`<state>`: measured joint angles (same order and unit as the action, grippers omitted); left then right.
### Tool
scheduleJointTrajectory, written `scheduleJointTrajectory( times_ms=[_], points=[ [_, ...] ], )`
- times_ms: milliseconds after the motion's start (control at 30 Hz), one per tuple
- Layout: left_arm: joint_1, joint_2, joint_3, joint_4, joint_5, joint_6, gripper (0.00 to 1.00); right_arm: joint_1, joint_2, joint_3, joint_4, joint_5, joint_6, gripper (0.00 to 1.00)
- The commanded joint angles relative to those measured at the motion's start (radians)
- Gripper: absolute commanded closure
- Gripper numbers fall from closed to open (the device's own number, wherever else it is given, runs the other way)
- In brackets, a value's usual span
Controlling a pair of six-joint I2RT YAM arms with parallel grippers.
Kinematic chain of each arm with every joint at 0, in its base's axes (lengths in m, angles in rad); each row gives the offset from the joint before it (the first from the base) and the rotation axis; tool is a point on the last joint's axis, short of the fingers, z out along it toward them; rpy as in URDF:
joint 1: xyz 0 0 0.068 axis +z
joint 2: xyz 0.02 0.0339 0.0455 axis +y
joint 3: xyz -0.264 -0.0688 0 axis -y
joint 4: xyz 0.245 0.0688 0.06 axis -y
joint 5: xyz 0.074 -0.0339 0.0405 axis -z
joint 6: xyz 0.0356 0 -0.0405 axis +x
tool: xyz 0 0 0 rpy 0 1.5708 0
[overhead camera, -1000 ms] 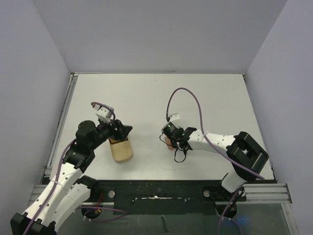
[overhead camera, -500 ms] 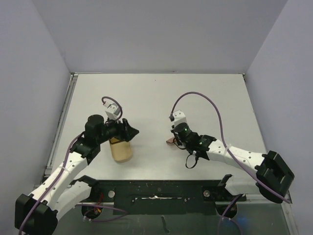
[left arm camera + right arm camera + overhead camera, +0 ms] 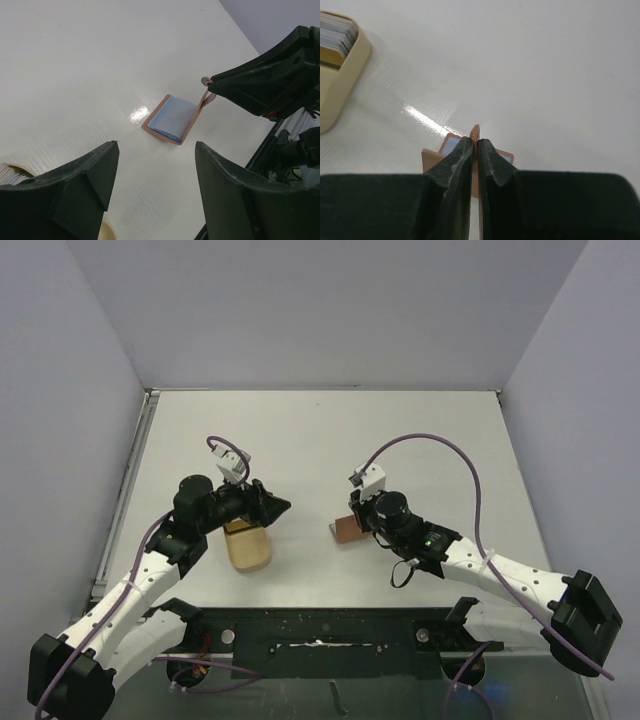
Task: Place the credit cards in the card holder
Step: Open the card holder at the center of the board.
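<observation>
**Top external view.** One card holder [image 3: 343, 531] lies open on the table [image 3: 300, 430], right of centre on the near side. The right gripper [image 3: 357, 521] sits at the holder's right edge. One pale tan case [image 3: 248, 548] lies left of centre, well apart from the holder. The left gripper [image 3: 266, 508] hovers over the case's far end. Individual cards cannot be made out here.

**Left wrist view.** The left gripper's jaws are spread wide and hold nothing. Light blue sleeves lie flat in the holder's lower leaf. The holder's flap stands up, with its tab [image 3: 206, 81] pinched by the right gripper. A stack of grey-white cards [image 3: 9, 171] shows inside the case, but the number cannot be counted.

**Right wrist view.** The right fingers are almost fully closed and clamp the tab, which protrudes between the tips. The blue sleeves are partly visible below. The case and its stack lie to the left.

**Status (judgement).**
- **Done:** the holder is being opened.
- **Left to do:** the stack has not been transferred and the holder is not yet closed.
</observation>
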<state>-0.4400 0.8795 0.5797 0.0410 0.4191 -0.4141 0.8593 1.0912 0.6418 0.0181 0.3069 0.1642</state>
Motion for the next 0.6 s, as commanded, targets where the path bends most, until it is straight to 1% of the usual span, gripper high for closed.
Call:
scheduleJointTrajectory(
  times_ms=[0, 67, 167, 267, 367, 467, 567],
  points=[
    [-0.008, -0.019, 0.018, 0.018, -0.058, 0.023, 0.4, 0.009, 0.001, -0.041, 0.198, -0.14, 0.002, 1.0],
    [-0.009, -0.032, 0.017, -0.001, -0.083, 0.038, 0.4, 0.009, 0.022, -0.049, 0.263, -0.202, -0.013, 1.0],
    [-0.011, -0.05, 0.019, -0.018, -0.095, 0.057, 0.4, 0.008, 0.09, -0.018, 0.315, -0.264, -0.079, 1.0],
    [-0.012, -0.064, 0.02, -0.046, -0.15, 0.05, 0.4, 0.005, 0.187, 0.051, 0.332, -0.333, -0.157, 1.0],
    [-0.015, -0.072, 0.024, -0.077, -0.185, 0.045, 0.41, 0.004, 0.249, 0.1, 0.326, -0.39, -0.196, 1.0],
    [-0.017, -0.07, 0.026, -0.092, -0.188, 0.049, 0.41, 0.006, 0.265, 0.111, 0.303, -0.396, -0.205, 1.0],
    [-0.02, -0.054, 0.033, -0.101, -0.186, 0.056, 0.42, 0.003, 0.224, 0.05, 0.301, -0.337, -0.169, 1.0]
  ],
)
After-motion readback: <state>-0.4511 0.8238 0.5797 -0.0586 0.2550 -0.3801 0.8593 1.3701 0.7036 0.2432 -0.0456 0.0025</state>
